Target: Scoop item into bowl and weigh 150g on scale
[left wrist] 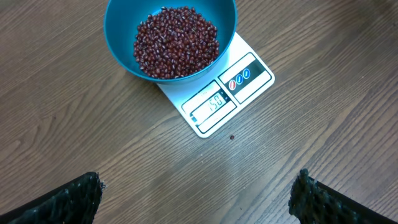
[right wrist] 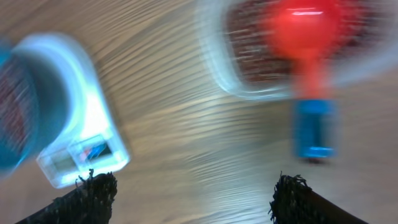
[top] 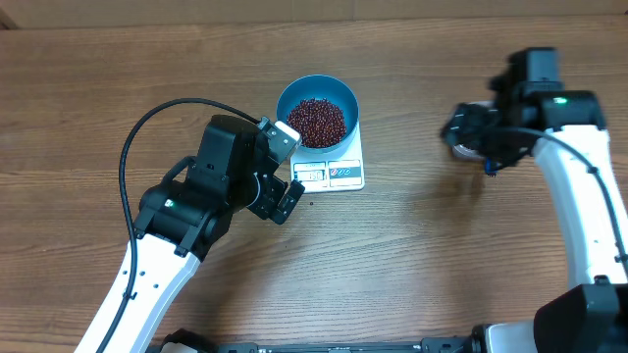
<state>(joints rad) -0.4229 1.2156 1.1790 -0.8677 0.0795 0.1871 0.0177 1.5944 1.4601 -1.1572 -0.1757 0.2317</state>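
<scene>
**Left arm** (top: 211, 186): stands to the near left of the scale. Its jaws are spread wide, with nothing between them.

**Bowl** (left wrist: 118, 37): sits on the far half of the scale (left wrist: 249, 78), at mid-worktop (left wrist: 74, 124). The beans (left wrist: 176, 42) lie inside in a loose heap. The display appears to read 150, so the weighing looks complete. One stray bean (left wrist: 232, 137) lies just beside the scale's near edge.

**Handling:** the beans are tiny, hard and free-rolling, so any tilt or jolt is likely to shift or spill them. The bowl looks rigid, smooth-walled and probably slippery. Take it at the rim, one jaw inside and one outside, and keep it level.

**Right arm** (top: 559, 113): at the far right, well apart from the scale. Its jaws are spread and hold nothing. Ahead of them, blurred, is a clear tub (right wrist: 242, 90) with a red scoop (right wrist: 305, 25).
</scene>
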